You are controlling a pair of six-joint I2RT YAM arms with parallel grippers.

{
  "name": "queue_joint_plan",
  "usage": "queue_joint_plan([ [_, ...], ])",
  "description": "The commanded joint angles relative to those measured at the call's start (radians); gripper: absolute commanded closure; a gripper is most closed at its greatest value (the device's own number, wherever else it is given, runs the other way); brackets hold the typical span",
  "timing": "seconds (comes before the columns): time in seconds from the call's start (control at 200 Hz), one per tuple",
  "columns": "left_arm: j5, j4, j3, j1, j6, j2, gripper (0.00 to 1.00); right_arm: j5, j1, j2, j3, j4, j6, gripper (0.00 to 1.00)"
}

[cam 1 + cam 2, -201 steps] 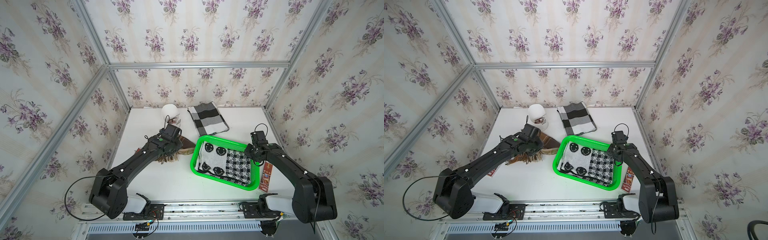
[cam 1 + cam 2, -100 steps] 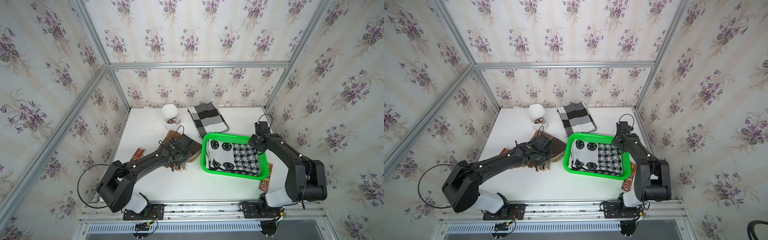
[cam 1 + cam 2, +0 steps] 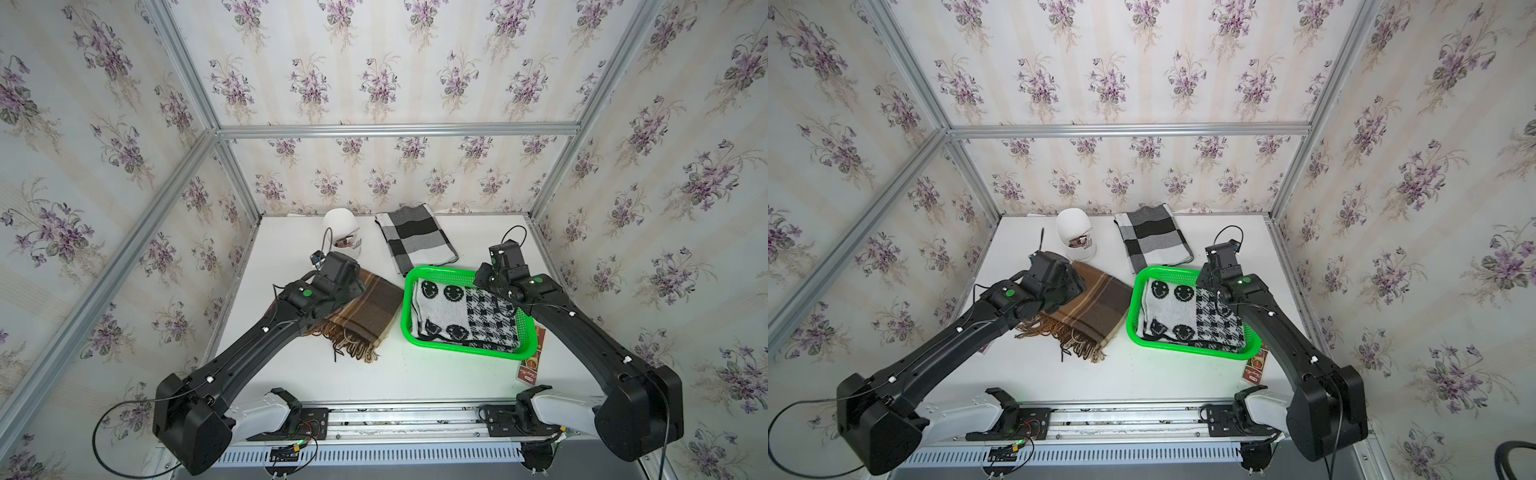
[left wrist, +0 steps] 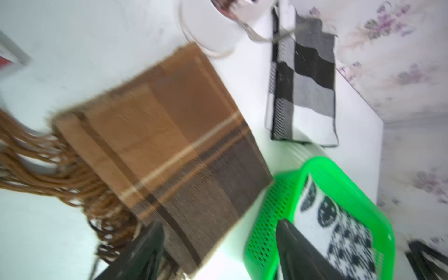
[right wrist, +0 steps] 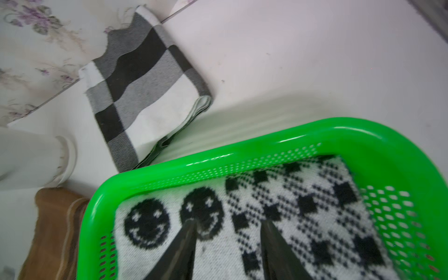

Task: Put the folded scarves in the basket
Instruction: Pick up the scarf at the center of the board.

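The left arm (image 3: 266,332) reaches from the near rail diagonally toward the middle of the table (image 3: 415,382), and its wrist hangs over the far corner of a brown plaid scarf (image 3: 370,311). In the left wrist view the left gripper (image 4: 220,224) has its jaws spread wide. One finger (image 4: 145,252) is over the scarf's fringe and the other is by the wall of the basket (image 4: 339,179). Nothing is pinched between them.

The right arm (image 3: 582,328) bends in from the right, with its wrist above the far right corner of the basket (image 3: 469,349). The right gripper (image 5: 229,224) points down at the folded scarf (image 5: 291,206) with its jaws apart. The tips do not touch the knit.

The folded scarf (image 3: 453,307), black and white with smiley faces and checks, lies flat inside the green basket, just right of the brown one.

In both top views each wrist housing hides its own fingers. The left wrist view is blurred and cuts the fingers off at the edge. The basket covers part of a brown packet (image 3: 532,361). A grey checked scarf (image 3: 415,239) and a white domed object (image 3: 340,226) sit by the back wall.
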Motion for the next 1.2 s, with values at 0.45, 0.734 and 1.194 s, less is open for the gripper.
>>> queue_joint_plan([
  [0.45, 0.569, 0.059, 0.248, 0.476, 0.847, 0.655, 0.31, -0.046, 0.127, -0.003, 0.072, -0.049, 0.058, 0.52],
  [0.734, 0.755, 0.063, 0.274, 0.522, 0.862, 0.74, 0.32, -0.051, 0.127, 0.006, 0.073, -0.048, 0.053, 0.52],
  [1.194, 0.617, 0.073, 0.22, 0.449, 0.795, 0.762, 0.53, -0.069, 0.137, -0.009, 0.053, -0.044, 0.059, 0.52],
])
